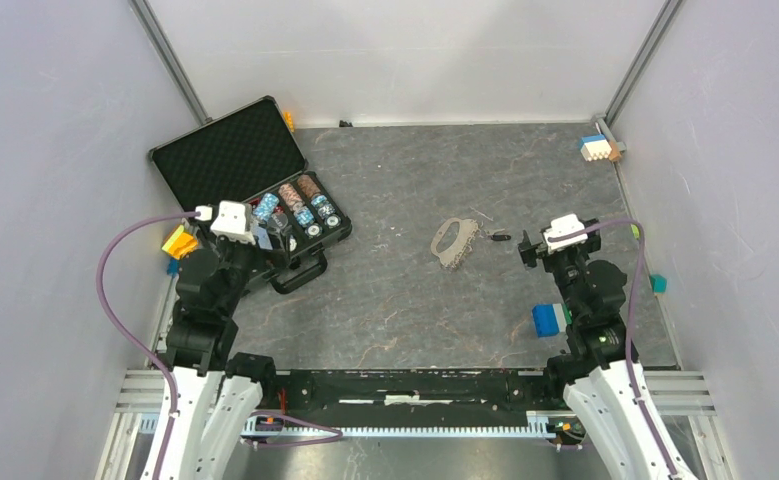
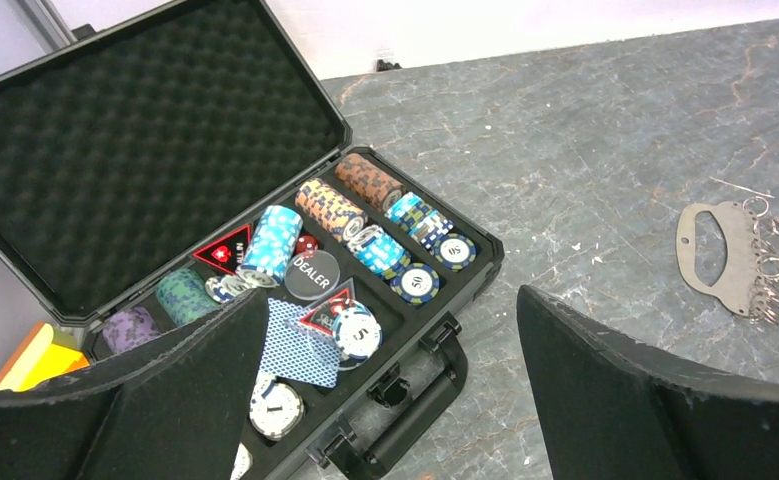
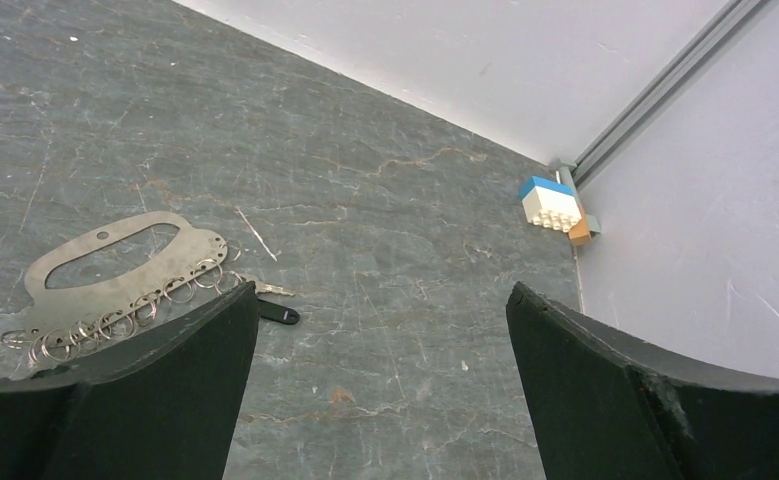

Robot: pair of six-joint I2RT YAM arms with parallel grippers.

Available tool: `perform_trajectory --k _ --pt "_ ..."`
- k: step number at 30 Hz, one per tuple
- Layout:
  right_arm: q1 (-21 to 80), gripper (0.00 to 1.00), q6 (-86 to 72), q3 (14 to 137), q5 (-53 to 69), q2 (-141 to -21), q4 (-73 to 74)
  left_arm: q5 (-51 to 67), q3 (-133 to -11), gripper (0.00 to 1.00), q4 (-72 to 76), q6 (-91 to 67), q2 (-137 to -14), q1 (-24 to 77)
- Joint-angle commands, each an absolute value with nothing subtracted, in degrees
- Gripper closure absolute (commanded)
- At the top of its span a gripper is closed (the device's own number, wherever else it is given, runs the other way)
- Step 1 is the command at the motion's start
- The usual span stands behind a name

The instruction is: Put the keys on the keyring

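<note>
Standing at the near edge of the worktop (image 1: 415, 300), the two arms reach inward, each holding nothing. A blue block (image 1: 548, 320) sits beside the right arm, toward the near right corner. Further in, the right hand (image 1: 531, 248) hangs released, its fingers spread wide and pointing toward the far side of the worktop. Just left of its fingertips lies the key (image 1: 500, 237), with a black head and a short silver blade, flat on the surface and touching neither hand. Just beside it, on the left, lies the keyring (image 1: 453, 241), a flat grey-tan loop with a row of small wire rings along the edge facing the key. Whether key and rings touch I cannot tell. By the left edge, the left hand (image 1: 270, 235) is likewise released, fingers wide, hovering over the near side of an open black case (image 1: 227, 158) filled with poker chips (image 1: 295, 200). At the far right corner rests a blue, white and tan brick block (image 1: 597, 148).
</note>
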State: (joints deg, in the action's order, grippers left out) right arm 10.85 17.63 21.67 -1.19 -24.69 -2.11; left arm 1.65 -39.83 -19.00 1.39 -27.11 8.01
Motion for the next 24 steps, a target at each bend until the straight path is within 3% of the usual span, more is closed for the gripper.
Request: perform_trajectory --k 1,24 --pt "11.78 0.02 16.6 24.42 -0.15 -25.73 -2.64 4.02 -37.83 0.0 -17.5 -0.29 -25.17 7.24" --pt "11.96 0.02 17.71 23.83 -0.17 -23.24 -1.33 4.0 -35.45 0.0 -17.05 2.37 -23.73 7.12"
